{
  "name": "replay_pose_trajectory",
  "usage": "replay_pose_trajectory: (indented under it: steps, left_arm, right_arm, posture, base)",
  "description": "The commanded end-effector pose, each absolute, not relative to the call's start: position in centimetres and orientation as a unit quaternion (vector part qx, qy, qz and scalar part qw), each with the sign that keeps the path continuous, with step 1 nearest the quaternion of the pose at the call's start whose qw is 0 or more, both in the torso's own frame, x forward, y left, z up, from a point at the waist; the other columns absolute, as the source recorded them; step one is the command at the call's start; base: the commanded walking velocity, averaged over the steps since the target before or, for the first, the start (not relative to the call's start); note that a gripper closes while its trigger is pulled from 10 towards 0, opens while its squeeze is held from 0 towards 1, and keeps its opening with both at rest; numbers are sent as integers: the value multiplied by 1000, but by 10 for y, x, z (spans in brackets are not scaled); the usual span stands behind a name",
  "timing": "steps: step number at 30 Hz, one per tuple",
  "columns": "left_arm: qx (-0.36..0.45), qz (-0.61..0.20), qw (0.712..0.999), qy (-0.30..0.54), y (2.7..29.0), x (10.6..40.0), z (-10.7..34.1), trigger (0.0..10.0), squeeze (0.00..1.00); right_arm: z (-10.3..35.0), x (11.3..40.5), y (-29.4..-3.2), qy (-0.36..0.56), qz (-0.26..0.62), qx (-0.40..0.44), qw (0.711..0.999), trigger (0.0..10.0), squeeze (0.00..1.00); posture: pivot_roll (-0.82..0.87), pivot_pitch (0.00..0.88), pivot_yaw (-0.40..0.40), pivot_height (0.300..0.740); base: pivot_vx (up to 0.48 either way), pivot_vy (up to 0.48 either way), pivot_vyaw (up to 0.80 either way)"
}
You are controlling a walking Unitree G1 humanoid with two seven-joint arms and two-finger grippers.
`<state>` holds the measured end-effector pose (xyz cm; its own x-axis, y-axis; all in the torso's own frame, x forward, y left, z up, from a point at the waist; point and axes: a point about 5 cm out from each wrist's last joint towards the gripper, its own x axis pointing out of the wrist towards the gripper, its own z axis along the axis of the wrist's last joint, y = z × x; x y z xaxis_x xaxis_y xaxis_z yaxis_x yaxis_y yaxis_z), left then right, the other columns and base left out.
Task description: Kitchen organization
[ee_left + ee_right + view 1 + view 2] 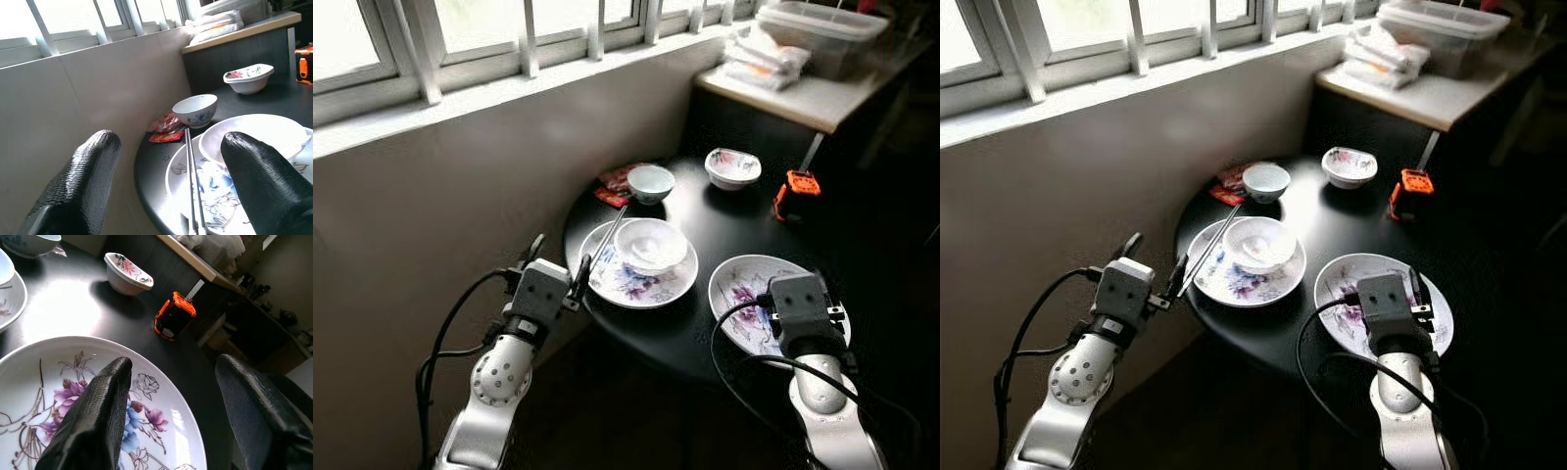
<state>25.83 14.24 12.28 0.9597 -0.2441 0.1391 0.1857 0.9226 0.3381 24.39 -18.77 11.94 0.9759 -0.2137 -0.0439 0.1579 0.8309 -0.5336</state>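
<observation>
Table [734, 220]: round, black, set against a tiled wall under a window; a counter [813, 98] with a lidded tub [822, 29] is seen at 1 o'clock beyond it.

Plates, two, floral. One [626, 284] lies at 10 o'clock on the table, bearing a white bowl [651, 243] and a pair of chopsticks [607, 240] laid across its rim. The other [744, 289] lies bare at 5 o'clock, near the table edge.

Bowls, loose, two. A blue-patterned one [650, 182] stands at 11 o'clock, touching a red packet [615, 186]; a flowered one [732, 167] stands at 12 o'clock.

Orange-and-black object [795, 194], small, at 2 o'clock; its kind cannot be told.

Step judged in hand: dishes to be gathered, probably by stacking. The bare plate is best taken by its near rim, lifted level and set down gently; the chopsticks should be removed before the bowl-bearing plate is moved, lest they roll off.

Right gripper [171, 406]: held over the bare plate's near edge, fingers spread wide, nothing between them; not touching the plate.

Left gripper [168, 181]: held off the table edge at 9 o'clock, pointed toward the chopsticks, fingers spread wide, nothing held or touched.
</observation>
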Motion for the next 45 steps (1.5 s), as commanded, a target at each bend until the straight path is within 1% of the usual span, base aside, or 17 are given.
replay_pose_trajectory:
  steps: [1,2,3,8,11,13,14,17,21,23,24,27,36,40,45]
  left_arm:
    - [159,-113,977,-90,140,258,124,10000,0]
    - [159,-113,977,-90,140,258,124,10000,0]
    - [159,-113,977,-89,140,258,124,10000,0]
    - [160,-114,977,-87,140,258,123,10000,0]
    - [160,-113,977,-85,140,259,123,10000,0]
    - [160,-113,977,-85,140,259,123,10000,0]
    - [161,-113,977,-84,140,259,123,10000,0]
    - [161,-113,977,-84,140,259,123,10000,0]
    - [161,-113,977,-83,140,259,122,10000,0]
    - [162,-113,977,-83,140,259,122,10000,0]
    - [162,-113,977,-82,140,259,122,10000,0]
    - [163,-113,977,-82,140,259,121,10000,0]
    - [164,-114,976,-82,140,259,121,10000,0]
    - [164,-113,977,-80,139,258,120,10000,0]
    - [163,-114,977,-80,138,258,119,10000,0]
  right_arm:
    - [119,246,-185,59,-85,-284,953,10000,0]
    - [119,246,-184,63,-79,-282,954,10000,0]
    - [123,247,-177,59,-56,-270,960,10000,0]
    - [123,247,-167,56,-18,-255,965,10000,0]
    - [110,244,-160,108,21,-213,971,10000,0]
    - [106,244,-161,122,22,-198,972,10000,0]
    - [105,245,-159,130,36,-179,975,10000,0]
    - [106,246,-156,130,58,-167,976,10000,0]
    - [103,246,-156,144,59,-158,975,10000,0]
    - [100,246,-156,160,58,-142,975,10000,0]
    - [97,246,-158,178,56,-119,975,10000,0]
    - [94,246,-158,189,61,-99,975,10000,0]
    - [89,249,-155,214,96,-94,967,10000,0]
    - [81,249,-154,256,121,-102,954,10000,0]
    - [77,251,-154,274,144,-117,944,10000,0]
  posture:
    - [44,0,-25,740]
    - [44,0,-25,740]
    - [41,0,-21,740]
    - [41,0,-20,740]
    - [41,0,-21,740]
    - [43,0,-20,740]
    - [43,0,-20,740]
    - [42,0,-20,740]
    - [44,0,-21,740]
    - [47,0,-21,740]
    - [47,0,-21,740]
    - [48,0,-20,740]
    - [52,0,-24,740]
    - [54,0,-26,740]
    - [55,0,-27,740]
  base:
    - [0,0,0]
    - [0,0,0]
    - [0,0,0]
    - [0,0,0]
    - [0,0,0]
    - [0,0,0]
    - [0,0,0]
    - [0,0,0]
    - [0,0,0]
    - [0,0,0]
    - [0,0,0]
    - [0,0,0]
    - [0,0,0]
    - [0,0,0]
    - [0,0,0]
